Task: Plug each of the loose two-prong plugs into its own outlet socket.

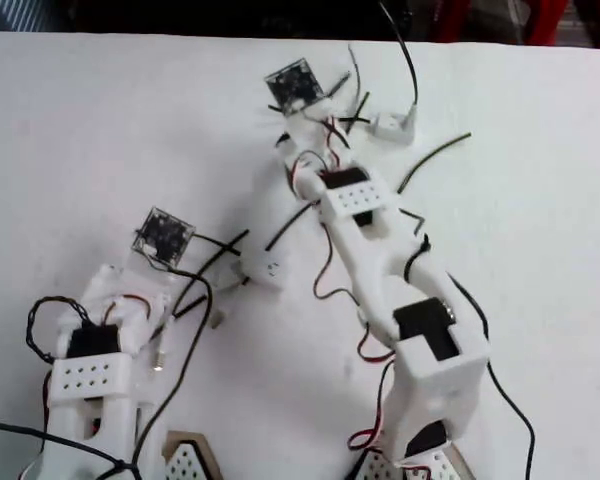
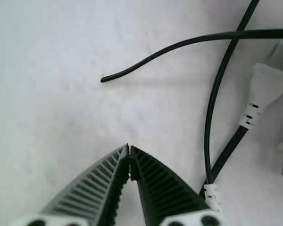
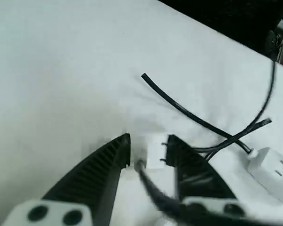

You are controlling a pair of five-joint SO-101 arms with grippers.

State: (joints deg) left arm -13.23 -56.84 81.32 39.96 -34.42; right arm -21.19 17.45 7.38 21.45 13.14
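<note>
The right pincer point(image 3: 148, 138) pinches a white plug point(image 3: 153, 152) near the 12 o'clock edge of the table point(image 1: 80, 120). A white socket point(image 3: 270, 170) lies close by at about its 3 o'clock, apart from the plug. The left pincer point(image 2: 129, 149), down at 8 o'clock, is pressed together on nothing, with a second plug point(image 2: 265, 87) lying loose near it. By the look of it, neither plug is in yet and both insertions are left to do.

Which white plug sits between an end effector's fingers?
The plug between the right end effector's fingers; the other plug lies loose on the table beside the shut left end effector.
</note>
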